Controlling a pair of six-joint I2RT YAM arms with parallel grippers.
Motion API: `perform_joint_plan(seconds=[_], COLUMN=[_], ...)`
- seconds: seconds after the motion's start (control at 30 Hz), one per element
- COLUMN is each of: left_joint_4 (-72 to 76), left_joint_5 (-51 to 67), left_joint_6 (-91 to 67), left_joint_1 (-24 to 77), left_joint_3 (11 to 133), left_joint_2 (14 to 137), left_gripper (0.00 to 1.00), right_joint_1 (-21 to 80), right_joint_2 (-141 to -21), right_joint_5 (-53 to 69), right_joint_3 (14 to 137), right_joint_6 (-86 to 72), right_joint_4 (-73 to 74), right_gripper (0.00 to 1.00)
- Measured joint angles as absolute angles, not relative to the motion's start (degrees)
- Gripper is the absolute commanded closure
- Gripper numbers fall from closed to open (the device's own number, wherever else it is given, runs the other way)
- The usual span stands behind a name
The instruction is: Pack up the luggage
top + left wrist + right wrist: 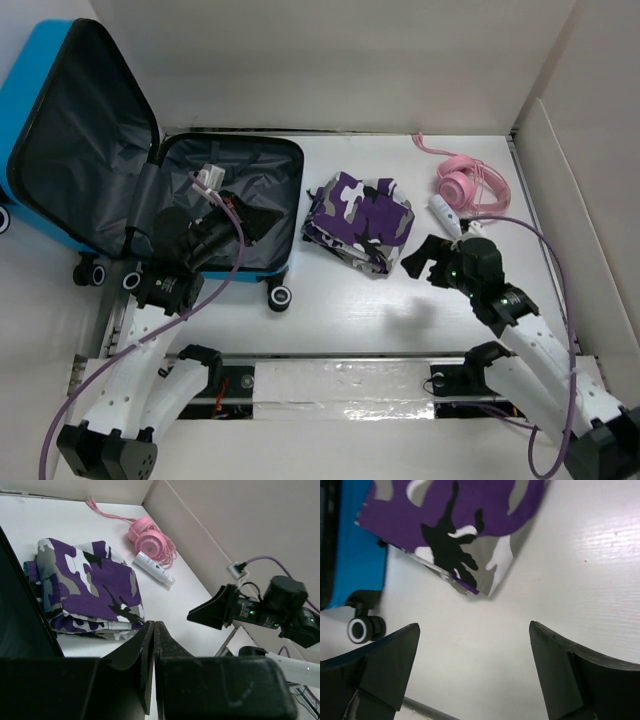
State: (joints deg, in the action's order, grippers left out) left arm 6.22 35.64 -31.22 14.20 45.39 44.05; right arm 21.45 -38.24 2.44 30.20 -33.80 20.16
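We see a folded purple camouflage cloth (358,222) on the white tabletop (340,300). Pink headphones (468,183) lie near the back wall, with a small white tube (443,212) just beside them.

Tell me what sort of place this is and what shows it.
Probably a robot lab's test cell: a white table boxed in by plain panels, two robot arms bolted at its near edge, and staged props: an open blue suitcase, a folded camouflage cloth and pink headphones.

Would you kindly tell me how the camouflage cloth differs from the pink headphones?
The camouflage cloth is purple-patterned, folded and flat, lying beside the luggage; the pink headphones are one plain colour, with a trailing cable, farther from it. Both rest on the table, unpacked.
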Motion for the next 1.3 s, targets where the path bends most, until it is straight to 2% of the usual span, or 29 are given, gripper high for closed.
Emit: perform_joint_plan(seconds=[0.07, 0.1, 0.2, 0.33, 0.5, 0.7, 0.87, 1.0, 1.03, 1.1, 1.13, 1.2, 1.23, 1.3], left_joint_4=[5.32, 4.71, 2.72, 1.39, 1.37, 1.41, 1.43, 1.43, 1.43, 1.45, 1.45, 1.45, 1.45, 1.48], left_joint_5=[34.68, 34.13, 32.4, 31.86, 31.83, 31.81, 31.83, 31.88, 31.88, 31.88, 31.9, 31.9, 31.9, 31.88], left_joint_6=[-30.22, -29.8, -28.77, -27.9, -27.55, -27.4, -27.4, -27.4, -27.4, -27.4, -27.4, -27.42, -27.42, -27.4], left_joint_1=[14.41, 14.57, 15.88, 17.43, 17.41, 17.43, 17.41, 17.41, 17.43, 17.41, 17.41, 17.41, 17.43, 17.43], left_joint_3=[45.58, 45.6, 45.76, 45.8, 45.8, 45.78, 45.78, 45.78, 45.78, 45.78, 45.78, 45.78, 45.78, 45.78], left_joint_2=[43.86, 43.81, 43.99, 44.34, 44.07, 42.44, 41.91, 41.76, 41.71, 41.69, 41.69, 41.69, 41.67, 41.56], left_gripper=[0.84, 0.73, 0.62, 0.59, 0.51, 0.51, 0.51, 0.51, 0.52, 0.52, 0.52, 0.53, 0.54, 0.54], right_joint_1=[21.43, 21.43, 20.97, 20.49, 20.21, 19.92, 19.88, 19.73, 19.75, 19.88, 19.9, 20.23, 20.36, 20.78], right_joint_2=[-42.22, -44.4, -50.09, -58.94, -71.59, -81.36, -87.15, -92.62, -94.32, -97.93, -99.55, -102.59, -104.01, -106.15], right_joint_5=[2.81, 2.87, 3.49, 4.8, 5.89, 6.33, 6.57, 7.62, 7.99, 8.56, 8.88, 9.21, 9.21, 8.73], right_joint_3=[28.38, 27.64, 25.47, 23.79, 23.79, 24.73, 25.36, 25.56, 25.56, 25.47, 25.45, 25.41, 25.32, 24.58], right_joint_6=[-35.55, -36.49, -39.24, -43.13, -47.77, -53.34, -57.71, -61.39, -62.13, -64.27, -65.12, -66.87, -67.61, -68.79], right_joint_4=[17.8, 16.58, 11.4, 2.24, -9.28, -23.7, -31.79, -39.07, -41.56, -45.82, -48.18, -52.34, -54.85, -59.53], right_gripper=[0.01, 0.01, 0.02, 0.04, 0.08, 0.12, 0.22, 0.38, 0.51, 0.61, 0.69, 0.76, 0.87, 1.0])
